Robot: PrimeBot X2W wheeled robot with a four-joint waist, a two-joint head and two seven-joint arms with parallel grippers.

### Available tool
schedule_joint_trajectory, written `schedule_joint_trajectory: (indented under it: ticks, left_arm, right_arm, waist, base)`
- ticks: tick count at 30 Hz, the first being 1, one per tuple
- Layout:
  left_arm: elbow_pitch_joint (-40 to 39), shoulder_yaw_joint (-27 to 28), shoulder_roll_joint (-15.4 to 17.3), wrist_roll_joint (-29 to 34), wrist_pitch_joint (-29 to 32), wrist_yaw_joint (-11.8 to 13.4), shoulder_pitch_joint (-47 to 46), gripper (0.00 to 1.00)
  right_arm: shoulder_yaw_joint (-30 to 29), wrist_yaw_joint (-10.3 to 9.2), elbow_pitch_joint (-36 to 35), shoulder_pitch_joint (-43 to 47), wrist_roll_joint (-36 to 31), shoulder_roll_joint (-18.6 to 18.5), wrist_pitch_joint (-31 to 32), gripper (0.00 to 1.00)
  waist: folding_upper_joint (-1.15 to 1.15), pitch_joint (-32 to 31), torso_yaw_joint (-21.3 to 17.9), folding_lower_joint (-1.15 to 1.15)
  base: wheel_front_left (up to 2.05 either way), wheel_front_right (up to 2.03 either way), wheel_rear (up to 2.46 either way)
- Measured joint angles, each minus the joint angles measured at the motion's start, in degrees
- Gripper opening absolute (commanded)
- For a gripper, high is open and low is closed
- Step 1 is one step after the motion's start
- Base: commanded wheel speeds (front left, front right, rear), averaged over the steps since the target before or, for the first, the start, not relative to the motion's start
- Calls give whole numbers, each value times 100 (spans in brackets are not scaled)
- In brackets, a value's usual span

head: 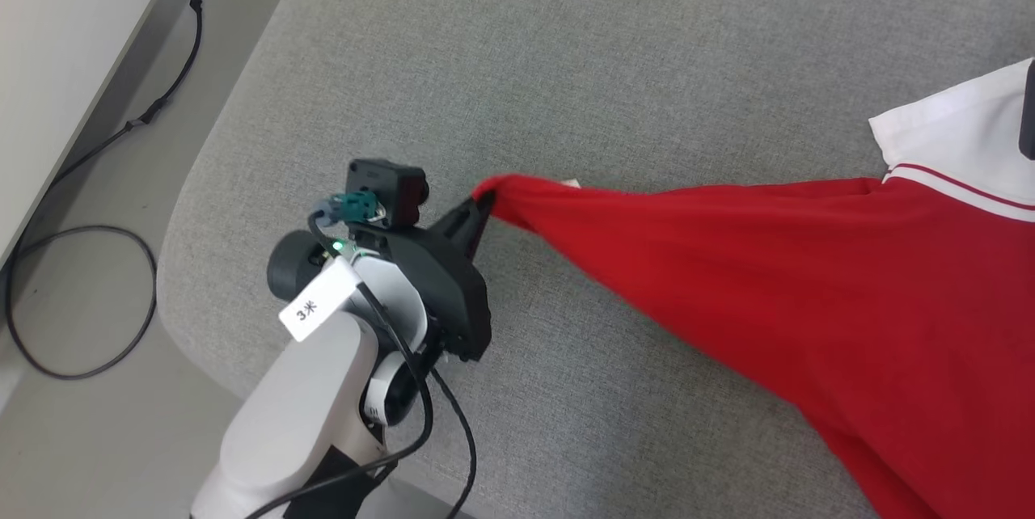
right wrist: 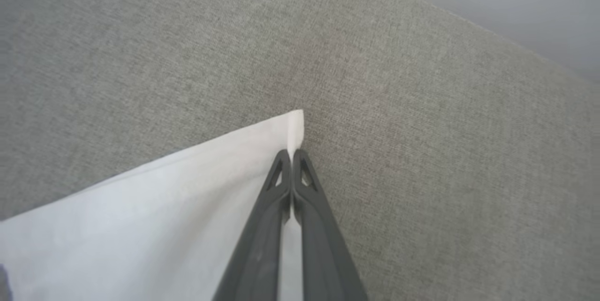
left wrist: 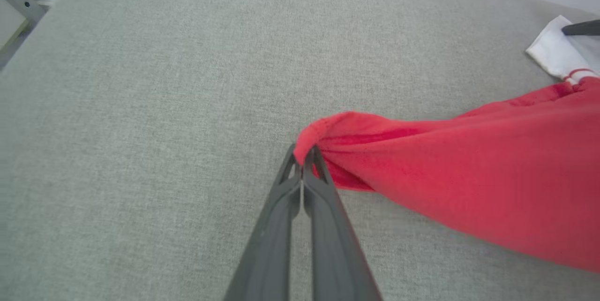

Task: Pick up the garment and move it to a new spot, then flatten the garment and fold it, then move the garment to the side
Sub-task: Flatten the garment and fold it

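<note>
The left gripper (head: 483, 208) is closed, and it pinches a red corner of the garment (head: 808, 301). In the left wrist view its two dark fingers (left wrist: 323, 198) press together only near the tips. The red cloth is gathered into a small bunch just at the tips. From this corner the red cloth runs as a stretched band toward the right.

The right gripper (right wrist: 291, 154) is closed too, and it is clamped on a white corner of the same garment. In its own wrist view the fingers meet at the tips with the white cloth caught between them, and a small point of the cloth stands out just beyond them. In the head view a dark piece of this gripper shows at the right edge, on the white part.

The garment is on the grey pad (head: 606, 58), in the right half of the head view. The red part is wide at the lower right, and the white part with a thin red stripe is at the upper right. Whether the stretched red band touches the pad or hangs a little above it, I cannot tell.

To the left of the pad is the floor (head: 97, 438), with a black cable (head: 152, 260) on it.
</note>
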Motion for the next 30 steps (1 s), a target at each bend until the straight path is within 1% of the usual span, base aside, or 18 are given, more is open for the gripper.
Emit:
schedule_joint_trajectory:
  ticks: [3, 8, 11, 14, 16, 17, 21, 25, 30]
  left_arm:
    - [1, 48, -4, 4, -187, 62, -113, 0]
    - [30, 114, -14, 46, -460, 137, -238, 0]
    - [103, 187, -14, 94, -649, 230, -264, 0]
    - [143, 298, -18, 168, -896, 324, -436, 0]
    - [154, 388, -3, 253, -1061, 379, -592, 0]
    - [154, 388, -3, 253, -1061, 379, -592, 0]
    - [212, 554, 5, 433, -1436, 501, -777, 0]
    - [390, 681, 10, 525, -1740, 545, -993, 0]
    - [565, 782, 43, 698, -2161, 581, -1379, 0]
  right_arm:
    - [12, 13, 37, -77, -15, 29, -252, 0]
    - [-64, 7, 27, -536, -19, 119, -833, 0]
    - [-159, -55, 35, -737, -44, 134, -1273, 0]
    - [-267, -200, 69, -812, -63, 160, -1760, 0]
    - [-330, -240, 160, -845, -68, 179, -2038, 0]
    - [-330, -240, 160, -845, -68, 179, -2038, 0]
    - [-446, -293, 191, -889, -69, 256, -2672, 0]
    - [-611, -290, 338, -1161, -68, 252, -3374, 0]
    - [-673, -285, 175, -1272, -67, 348, -4305, 0]
  waist:
    - [0, -59, -34, 1]
    - [0, -187, -120, 0]
    - [0, -271, -190, 0]
    - [0, -368, -273, 0]
    - [0, -440, -336, 0]
    - [0, -440, -336, 0]
    - [0, -612, -481, 0]
    - [0, -825, -636, 0]
    - [0, -1148, -850, 0]
  base:
    - [0, 0, 0]
    - [0, 0, 0]
    - [0, 0, 0]
    - [0, 0, 0]
    - [0, 0, 0]
    - [0, 0, 0]
    - [0, 0, 0]
    - [0, 0, 0]
    - [0, 0, 0]
